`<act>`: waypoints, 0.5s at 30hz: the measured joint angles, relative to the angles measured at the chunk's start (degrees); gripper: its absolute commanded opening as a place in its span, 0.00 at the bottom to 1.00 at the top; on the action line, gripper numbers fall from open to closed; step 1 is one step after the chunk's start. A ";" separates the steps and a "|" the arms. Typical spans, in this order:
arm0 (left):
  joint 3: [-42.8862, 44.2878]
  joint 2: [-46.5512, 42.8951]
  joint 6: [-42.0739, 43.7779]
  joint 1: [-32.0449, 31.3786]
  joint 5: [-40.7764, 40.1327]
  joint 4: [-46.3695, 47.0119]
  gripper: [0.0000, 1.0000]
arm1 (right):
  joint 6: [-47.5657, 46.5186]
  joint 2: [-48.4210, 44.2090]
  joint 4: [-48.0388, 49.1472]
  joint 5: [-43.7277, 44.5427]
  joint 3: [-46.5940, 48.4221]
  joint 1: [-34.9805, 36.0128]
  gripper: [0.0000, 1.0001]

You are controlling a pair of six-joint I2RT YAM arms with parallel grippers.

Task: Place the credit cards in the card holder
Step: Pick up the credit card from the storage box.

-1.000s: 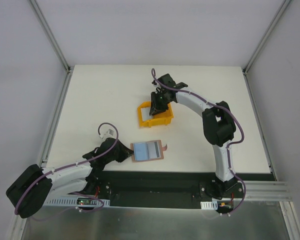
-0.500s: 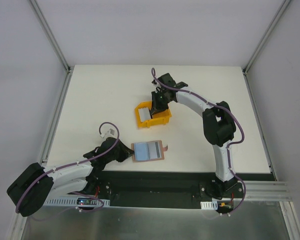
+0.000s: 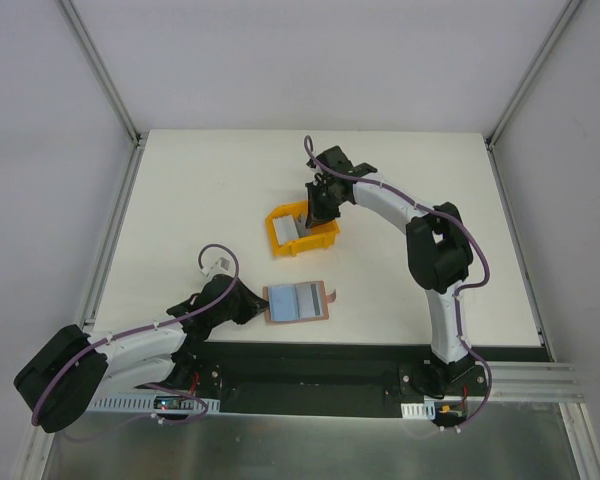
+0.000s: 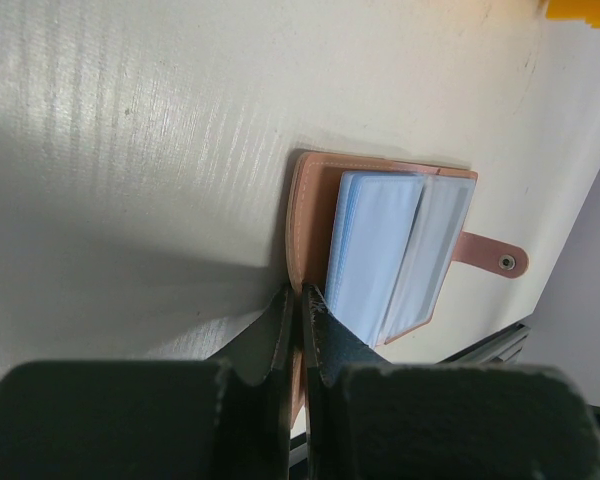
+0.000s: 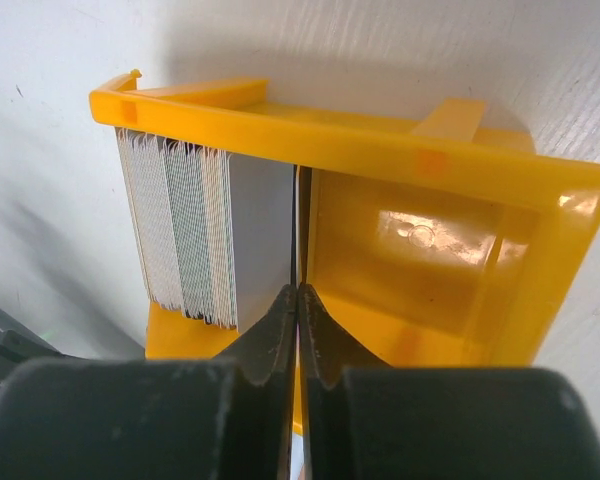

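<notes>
On the right tool (image 5: 298,298): pinched tight on a thin edge, by the look of it one card (image 5: 298,220), upright inside the yellow bin (image 5: 430,165). Just left of that, a packed stack of cards (image 5: 185,235) on edge against the bin's end wall.

On the left tool (image 4: 300,305): clamped on the near cover of the card holder (image 4: 315,200), pinning it open and flat on the worktop (image 4: 130,120), well apart from the bin. Inside, only pale blue sleeves (filled or empty, cannot tell).

Looks like early going: nearly the whole stack left to move, and no card at the holder yet.

Against the overhead view a second ago: finds the bin nudged slightly left and leaves holder and left arm where they were.
</notes>
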 measured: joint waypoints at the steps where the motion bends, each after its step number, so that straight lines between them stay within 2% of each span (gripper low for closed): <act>1: 0.00 0.00 0.00 0.00 0.00 0.00 0.00 | 0.00 0.00 0.02 0.07 0.00 0.00 0.02; 4: 0.00 0.00 0.00 0.00 0.00 0.00 0.00 | 0.00 0.02 0.02 0.13 0.00 0.04 0.03; 15: 0.00 0.00 0.00 0.00 0.00 0.00 0.00 | 0.20 0.92 -0.04 0.22 1.09 0.72 0.15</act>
